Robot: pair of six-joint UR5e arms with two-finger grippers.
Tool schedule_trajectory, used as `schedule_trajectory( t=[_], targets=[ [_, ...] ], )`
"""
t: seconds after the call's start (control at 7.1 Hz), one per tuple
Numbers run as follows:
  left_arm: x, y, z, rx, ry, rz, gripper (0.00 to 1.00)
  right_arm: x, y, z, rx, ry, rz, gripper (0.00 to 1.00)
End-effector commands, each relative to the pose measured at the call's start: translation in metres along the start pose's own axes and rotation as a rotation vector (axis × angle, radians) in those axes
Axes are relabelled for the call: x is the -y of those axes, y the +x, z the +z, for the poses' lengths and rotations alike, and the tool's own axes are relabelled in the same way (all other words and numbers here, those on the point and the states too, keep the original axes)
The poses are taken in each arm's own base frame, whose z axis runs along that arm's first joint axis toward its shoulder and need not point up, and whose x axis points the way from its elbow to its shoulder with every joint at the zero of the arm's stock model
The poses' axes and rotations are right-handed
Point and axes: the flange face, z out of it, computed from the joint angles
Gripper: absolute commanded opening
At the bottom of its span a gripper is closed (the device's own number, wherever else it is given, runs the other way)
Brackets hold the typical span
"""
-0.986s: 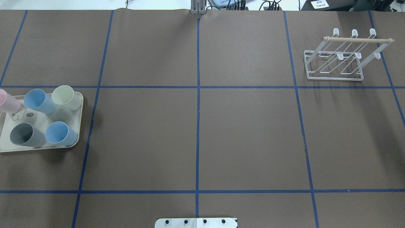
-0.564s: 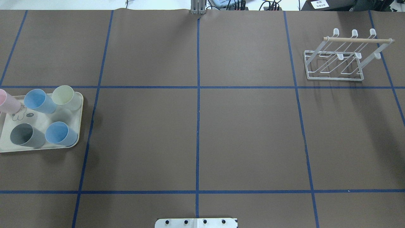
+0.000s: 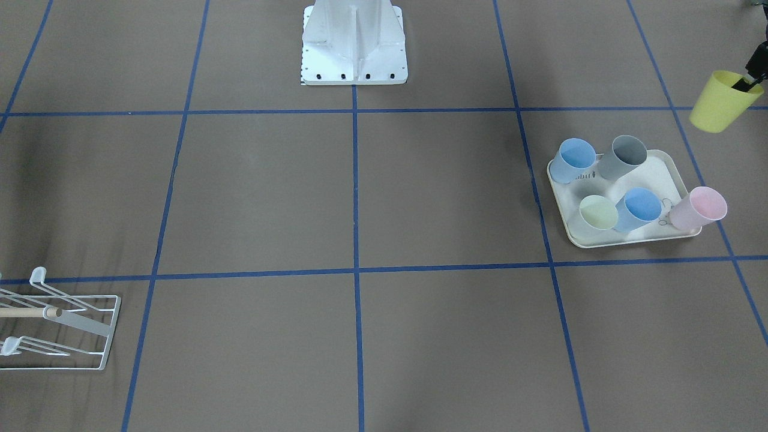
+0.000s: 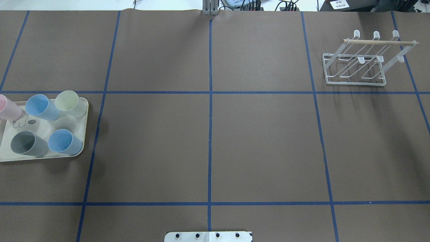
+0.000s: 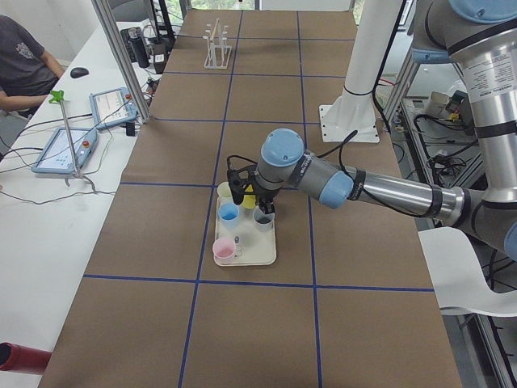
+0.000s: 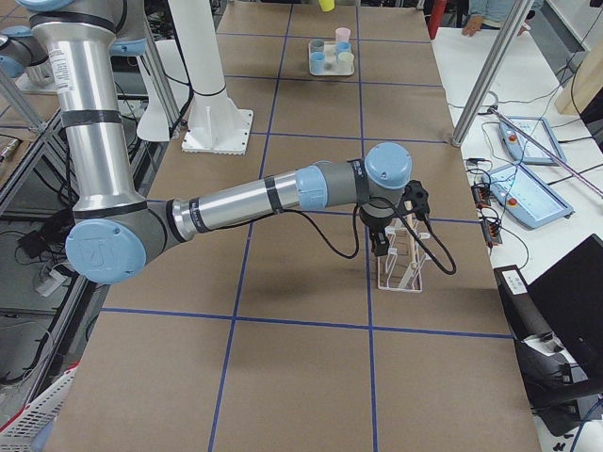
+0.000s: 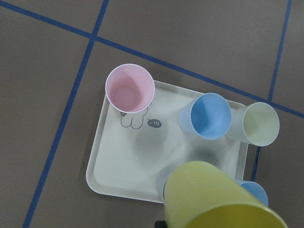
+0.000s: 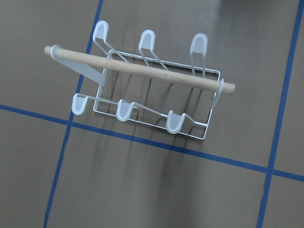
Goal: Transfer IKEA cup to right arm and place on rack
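Yellow plastic, the IKEA cup (image 3: 720,109) hangs in the air at the upper right of the front-facing view. It is tilted, with its mouth toward my left gripper (image 3: 751,83), which pinches the rim with one dark finger inside the cup. From my left wrist camera the cup fills the lower right of the frame, above the cream tray (image 7: 126,161). On the tray a pink cup (image 7: 129,89), two blue cups (image 7: 210,115), a pale green cup (image 7: 259,123) and a grey cup (image 3: 624,157) stand upright. My right gripper (image 6: 382,243) hovers over the white wire rack (image 4: 361,59), upper right in the overhead view. Only the side camera shows it, and its fingers are apart. The prongs (image 8: 125,110) are bare, so I judge the task early: cup lifted, hand-over not yet made. A rim pinch on thin plastic is a weak hold, and a fast swing toward the middle could let the cup pivot or slip. A low path could clip the cups on the tray. At the hand-over my right fingers could squash the cup's wall. I could also let go with the left before the right holds firmly, and the cup would drop to the brown table (image 4: 262,141).
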Motion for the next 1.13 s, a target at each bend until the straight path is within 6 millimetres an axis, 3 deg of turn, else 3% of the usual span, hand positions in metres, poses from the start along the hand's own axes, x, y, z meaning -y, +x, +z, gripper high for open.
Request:
schedule_trajectory(
  t=[0.0, 0.28, 0.42, 0.7, 0.99],
  targets=[
    [0.014, 0.048, -0.012, -0.060, 0.027, -0.139, 0.00, 0.046, -0.065, 0.001, 0.017, 0.011, -0.004, 1.00],
    [0.018, 0.080, -0.016, -0.113, 0.039, -0.227, 0.00, 0.086, -0.143, 0.000, 0.046, 0.033, 0.000, 1.00],
    [0.013, 0.093, -0.010, -0.137, 0.035, -0.251, 0.00, 0.094, -0.176, 0.012, 0.074, 0.068, -0.006, 1.00],
    [0.005, 0.131, 0.008, -0.170, 0.040, -0.309, 0.00, 0.094, -0.225, 0.035, 0.120, 0.177, 0.074, 1.00],
    [-0.016, 0.174, 0.047, -0.235, 0.104, -0.395, 0.00, 0.085, -0.274, 0.052, 0.234, 0.277, 0.224, 1.00]
  ],
)
